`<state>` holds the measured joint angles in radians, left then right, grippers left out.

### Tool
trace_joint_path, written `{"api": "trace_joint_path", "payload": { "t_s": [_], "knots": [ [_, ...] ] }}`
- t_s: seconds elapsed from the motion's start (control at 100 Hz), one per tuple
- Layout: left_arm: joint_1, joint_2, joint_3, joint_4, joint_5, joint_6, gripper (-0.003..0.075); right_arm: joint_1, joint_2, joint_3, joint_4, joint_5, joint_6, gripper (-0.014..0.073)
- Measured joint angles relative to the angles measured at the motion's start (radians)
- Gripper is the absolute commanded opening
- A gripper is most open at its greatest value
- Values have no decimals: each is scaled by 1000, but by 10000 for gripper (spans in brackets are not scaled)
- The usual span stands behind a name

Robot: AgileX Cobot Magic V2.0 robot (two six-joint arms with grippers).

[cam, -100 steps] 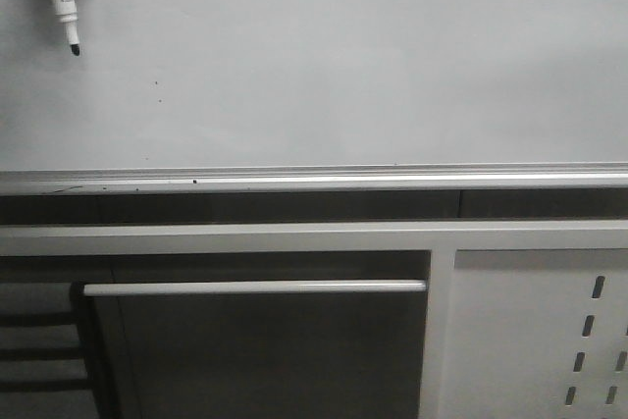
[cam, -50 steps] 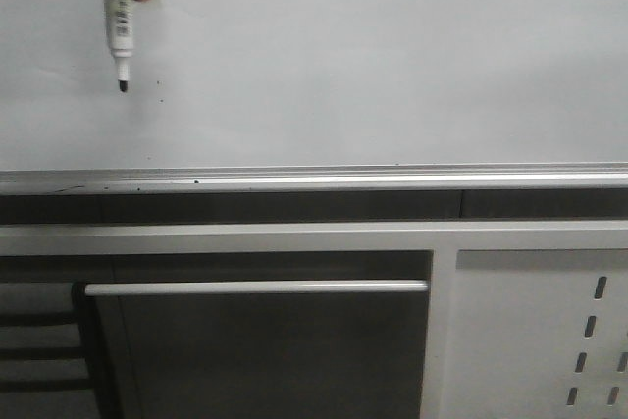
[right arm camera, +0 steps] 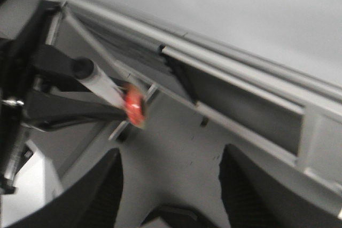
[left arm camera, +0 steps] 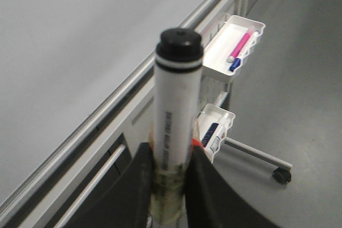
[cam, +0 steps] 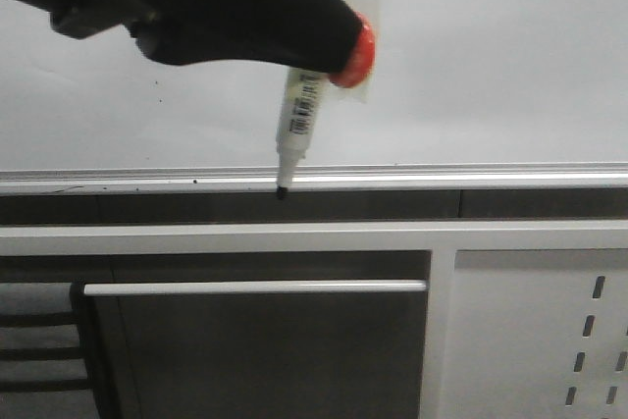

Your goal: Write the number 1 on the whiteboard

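Observation:
The whiteboard [cam: 471, 66] fills the upper front view and shows no number 1 stroke, only tiny specks. My left gripper [cam: 329, 56] is shut on a white marker [cam: 299, 120] with a barcode label. The marker hangs tip down, and its black tip [cam: 282, 191] lies over the board's silver rail in this view. In the left wrist view the marker [left arm camera: 173, 105] stands between my black fingers [left arm camera: 140, 185], black end cap toward the camera, with the whiteboard [left arm camera: 64, 36] beside it. My right gripper [right arm camera: 171, 185] is open and empty; its view shows the marker [right arm camera: 104, 85] and the whiteboard [right arm camera: 240, 9].
A silver rail [cam: 442, 181] runs along the board's lower edge. Below it are a bar handle [cam: 255, 288] and a grey panel with slanted slots [cam: 549, 340]. White trays with pens [left arm camera: 235, 46] hang on a wheeled stand [left arm camera: 282, 174].
My left gripper has carried the marker from the upper left corner rightward and down, and looms much larger. The tip has moved from the board face to over the rail.

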<state>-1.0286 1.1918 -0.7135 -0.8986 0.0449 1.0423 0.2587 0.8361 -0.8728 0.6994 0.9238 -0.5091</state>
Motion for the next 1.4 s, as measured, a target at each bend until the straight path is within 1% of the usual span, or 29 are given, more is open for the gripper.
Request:
{"api": "trace_joint_path", "payload": {
  "t_s": [0.16, 0.38, 0.5, 0.63, 0.68, 0.75, 0.99, 1.1, 1.15, 1.22, 1.24, 1.26, 1.27, 1.29, 1.3, 1.31, 1.34, 1.36, 1.37, 1.4],
  "knots": [
    [-37, 10, -8, 9, 2, 2, -20, 68, 154, -140, 0, 102, -11, 362],
    [-39, 10, -8, 10, 16, 4, -20, 150, 299, -286, 0, 163, -11, 362],
    [-39, 10, -8, 12, 17, 6, -20, 179, 352, -336, 0, 199, -12, 362],
    [-39, 10, -8, 14, 17, 6, -20, 197, 385, -351, 0, 216, -13, 353],
    [-39, 10, -8, 16, 17, 6, -20, 201, 393, -351, 0, 224, -13, 327],
    [-39, 10, -8, 16, 13, 6, -20, 208, 398, -351, -3, 231, -14, 263],
    [-39, 10, -8, 18, 1, 6, -20, 208, 399, -351, -25, 233, -23, -66],
    [-39, 10, -8, 18, -3, 6, -15, 208, 399, -353, -38, 229, -42, -62],
    [-39, 10, -8, 16, -5, 6, 17, 208, 399, -354, -38, 227, -47, -62],
    [-39, 10, -8, 14, -6, 6, 134, 208, 399, -354, -41, 225, -53, -62],
    [-39, 10, -8, 14, -6, 6, 201, 208, 399, -354, -41, 223, -54, -62],
    [-39, 10, -8, 14, -6, 6, 239, 208, 399, -354, -41, 221, -54, -62],
    [-39, 10, -8, 14, -6, 6, 278, 208, 399, -354, -41, 221, -54, -62],
    [-39, 10, -8, 14, -6, 6, 318, 208, 399, -354, -42, 221, -54, -62],
    [-39, 10, -8, 14, -6, 6, 360, 208, 399, -354, -42, 221, -54, -62],
    [-39, 10, -8, 14, -8, 6, 382, 208, 399, -354, -42, 221, -54, -62],
    [-39, 10, -8, 14, -11, 6, 478, 208, 399, -354, -42, 221, -54, -62],
    [-39, 8, -8, 13, -13, 6, 512, 208, 399, -354, -45, 221, -54, -62],
    [-39, 8, -8, 13, -16, 6, 541, 208, 399, -354, -45, 221, -54, -62],
    [-39, 4, -8, 13, -19, 6, 586, 208, 399, -354, -45, 221, -54, -62]
  ]
}}
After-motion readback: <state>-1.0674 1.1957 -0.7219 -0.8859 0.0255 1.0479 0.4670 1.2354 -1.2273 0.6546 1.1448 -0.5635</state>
